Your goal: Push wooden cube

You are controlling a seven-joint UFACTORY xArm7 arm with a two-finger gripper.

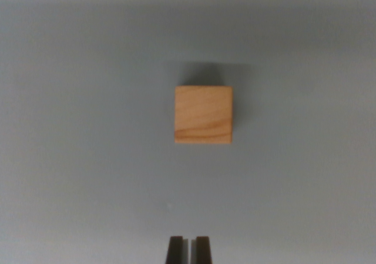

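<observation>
Jaws nearly closed, empty, tips cropped at bottom edge, apart from wooden cube (203,114).

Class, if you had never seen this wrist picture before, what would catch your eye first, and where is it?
A small light-brown wooden cube sits alone near the centre of a plain grey surface. At the bottom edge, the dark gripper fingertips stand close together, apart from the cube.

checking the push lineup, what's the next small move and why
Probably ease the gripper forward toward the wooden cube, shifting slightly to the wrist view's right. Its nearly shut fingertips sit clear of the cube, with bare grey table between, a bit left of its centre.
</observation>
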